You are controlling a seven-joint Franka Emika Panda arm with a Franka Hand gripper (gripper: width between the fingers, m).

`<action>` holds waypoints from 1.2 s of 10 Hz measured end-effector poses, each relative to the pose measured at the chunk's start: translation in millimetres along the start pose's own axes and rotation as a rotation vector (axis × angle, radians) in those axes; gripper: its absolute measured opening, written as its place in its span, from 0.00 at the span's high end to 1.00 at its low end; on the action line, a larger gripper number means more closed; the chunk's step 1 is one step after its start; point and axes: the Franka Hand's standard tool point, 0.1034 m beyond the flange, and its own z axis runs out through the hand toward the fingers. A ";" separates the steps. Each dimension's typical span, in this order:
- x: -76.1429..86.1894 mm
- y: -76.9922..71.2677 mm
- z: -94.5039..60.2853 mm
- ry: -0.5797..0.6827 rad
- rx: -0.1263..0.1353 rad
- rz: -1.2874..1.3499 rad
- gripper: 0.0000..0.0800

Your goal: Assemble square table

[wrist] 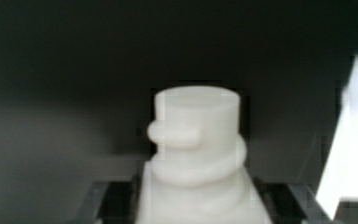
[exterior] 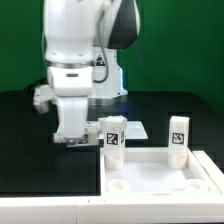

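The square table's white slab [exterior: 160,172] lies flat at the exterior view's lower right, with a round hole near its front corner. Two tagged legs stand upright by its far edge, one on the left [exterior: 113,134] and one on the right [exterior: 178,131]. My gripper [exterior: 72,138] is down at the black table, left of the slab. In the wrist view a third white leg [wrist: 195,135] runs lengthwise out from between the dark fingers [wrist: 115,205]. The gripper [wrist: 195,205] is shut on it, and both fingers press its sides. The exterior view hides part of this leg behind the hand.
The marker board [exterior: 136,128] lies flat behind the left upright leg. The arm's base [exterior: 108,80] rises at the back. A blurred white edge [wrist: 357,120] shows at one side of the wrist view. I cannot tell what it is.
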 end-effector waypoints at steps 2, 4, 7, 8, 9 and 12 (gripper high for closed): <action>-41.6 -8.9 -11.3 0.014 -0.064 0.243 0.64; -36.5 -9.2 -8.5 0.019 -0.055 0.360 0.64; -37.8 -10.2 -7.1 0.024 -0.052 0.529 0.64; -46.0 -9.8 -3.6 0.041 -0.073 0.707 0.64; -51.0 -17.0 4.6 0.061 -0.054 0.877 0.64; -50.3 -20.2 7.7 0.075 -0.034 1.087 0.64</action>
